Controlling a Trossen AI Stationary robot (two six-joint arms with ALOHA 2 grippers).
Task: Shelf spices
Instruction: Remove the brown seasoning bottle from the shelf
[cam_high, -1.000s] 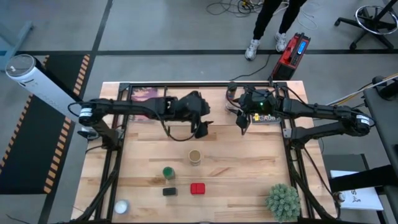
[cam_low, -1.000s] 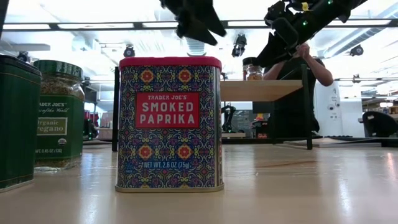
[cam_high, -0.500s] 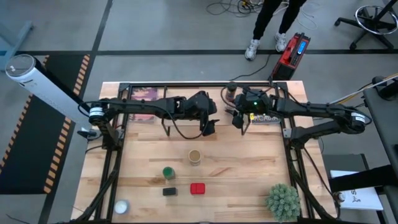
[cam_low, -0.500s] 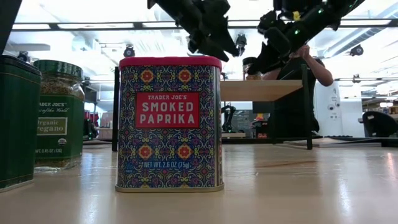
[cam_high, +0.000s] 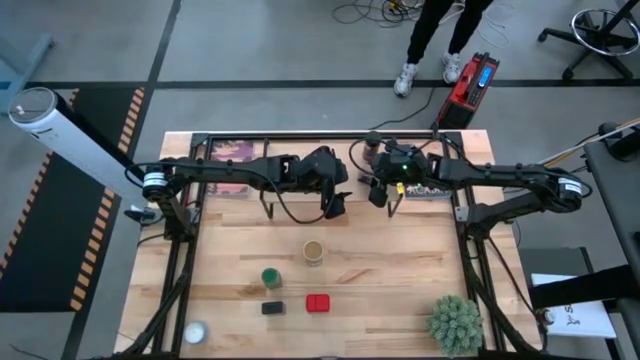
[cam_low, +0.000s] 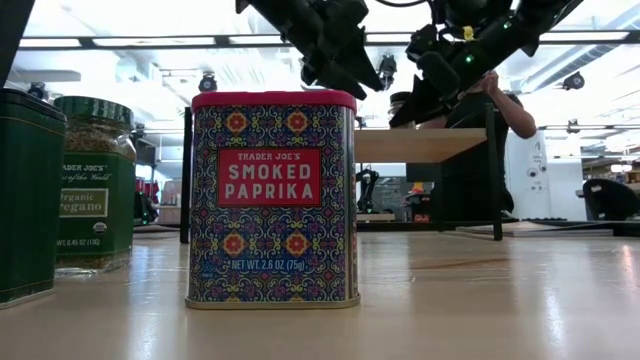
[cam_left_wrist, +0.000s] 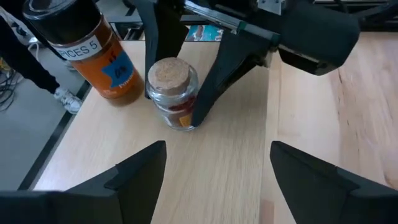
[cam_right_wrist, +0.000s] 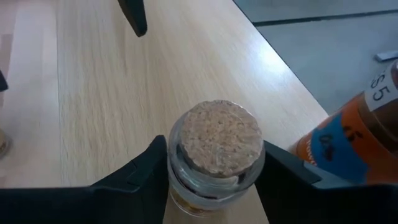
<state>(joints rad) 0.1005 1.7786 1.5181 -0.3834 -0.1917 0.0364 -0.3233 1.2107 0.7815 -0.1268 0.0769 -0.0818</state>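
right wrist view: small clear glass jar with a cork stopper (cam_right_wrist: 214, 155) seated between the two dark fingers (cam_right_wrist: 134, 180) of the right gripper (cam_right_wrist: 214, 186), jaws closed against the glass on both sides, so grasping the jar. base apparently resting on the narrow light-wood shelf plank (cam_right_wrist: 112, 87), just beside the dark-capped brown bottle with an orange label (cam_right_wrist: 348, 137); grip likely kept on to steady the jar while it settles, a judgement only. left wrist view confirms the same cork-stoppered jar upright on the plank, next to the bottle, with the other arm's fingers bracketing it. left gripper (cam_left_wrist: 214, 168) hovering over bare plank near the jar, jaws spread wide and released, holding nothing; probably waiting clear of the placement. high view: both arms reaching to the far edge of the large light-wood table (cam_high: 400, 270), grippers near each other above the shelf. five spices not yet shelved, standing in the near half of the table: tan round jar (cam_high: 314, 251), green-lidded jar (cam_high: 270, 277), small black box (cam_high: 273, 308), red square paprika tin (cam_high: 318, 302), white-lidded round jar. green spiky plant (cam_high: 455, 322) at the near right corner, apart from the work. task judged roughly one third complete.
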